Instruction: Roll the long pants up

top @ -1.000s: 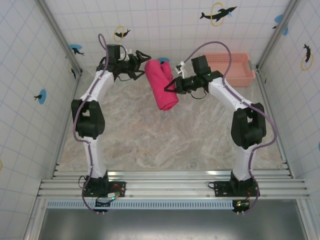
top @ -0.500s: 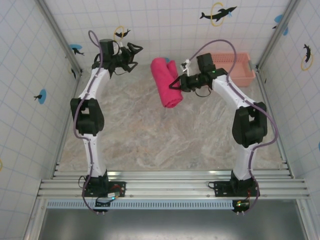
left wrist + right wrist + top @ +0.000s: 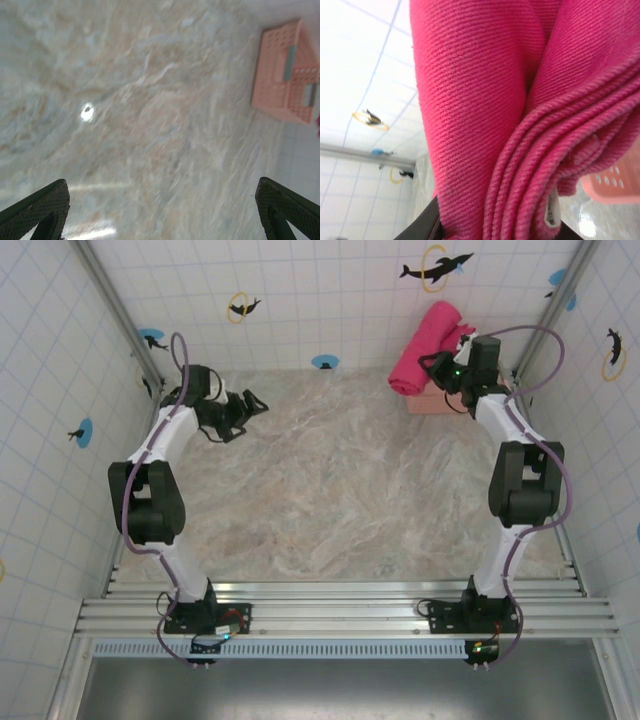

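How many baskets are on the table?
1. The pink basket stands at the table's far right corner, partly hidden from above by the long pants.

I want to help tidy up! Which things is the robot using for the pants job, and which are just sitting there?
For the job:
- pants, rolled up
- right gripper, holding them over the basket

Just there:
- basket
- left gripper, open and empty
- dolphin stickers on the walls
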Controlling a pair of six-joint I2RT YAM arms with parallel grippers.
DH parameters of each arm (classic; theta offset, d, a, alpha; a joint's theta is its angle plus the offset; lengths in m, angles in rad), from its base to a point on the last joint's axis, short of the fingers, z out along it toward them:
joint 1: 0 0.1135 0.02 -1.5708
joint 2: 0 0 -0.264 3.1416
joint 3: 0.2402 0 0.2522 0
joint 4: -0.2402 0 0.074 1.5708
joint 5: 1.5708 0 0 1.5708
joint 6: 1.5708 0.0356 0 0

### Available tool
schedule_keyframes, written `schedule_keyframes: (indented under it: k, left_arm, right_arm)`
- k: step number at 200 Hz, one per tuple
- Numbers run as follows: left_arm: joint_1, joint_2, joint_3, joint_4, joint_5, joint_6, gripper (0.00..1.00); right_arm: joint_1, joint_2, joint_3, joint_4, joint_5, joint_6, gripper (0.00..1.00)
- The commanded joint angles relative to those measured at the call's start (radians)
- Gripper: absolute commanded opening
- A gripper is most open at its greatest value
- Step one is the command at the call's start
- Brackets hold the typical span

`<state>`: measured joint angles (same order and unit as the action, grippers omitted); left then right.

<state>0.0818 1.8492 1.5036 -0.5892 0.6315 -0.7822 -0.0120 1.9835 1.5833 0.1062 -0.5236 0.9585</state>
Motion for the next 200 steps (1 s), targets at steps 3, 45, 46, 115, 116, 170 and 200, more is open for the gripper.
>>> schedule_keyframes:
  k: [3,45,46,115,116,170,200]
  left_arm:
    - [-0.002,-0.054,-0.043,-0.135,-0.051,0.142,0.97]
    - [-0.004,-0.071,-0.054,-0.221,-0.118,0.210,0.97]
    - [-0.004,-0.071,-0.055,-0.221,-0.119,0.211,0.98]
    - [-0.001,0.010,0.014,-0.335,-0.153,0.285,0.97]
    - [-0.002,0.011,0.015,-0.337,-0.154,0.286,0.97]
    - [0.000,0.064,0.068,-0.378,-0.151,0.290,0.98]
    - [0.000,0.090,0.090,-0.413,-0.144,0.296,0.97]
  right_arm:
    - [0.021,0.049,-0.019,0.383,0.160,0.102,0.00]
    - [0.043,0.130,-0.029,0.551,0.396,0.147,0.00]
    - [0.043,0.131,-0.028,0.552,0.399,0.147,0.00]
    - [0.052,0.149,-0.048,0.553,0.654,0.163,0.00]
    - [0.054,0.147,-0.049,0.543,0.662,0.162,0.00]
    - [0.119,0.163,-0.076,0.434,0.808,0.283,0.03]
    - [0.128,0.204,-0.043,0.415,0.816,0.350,0.37]
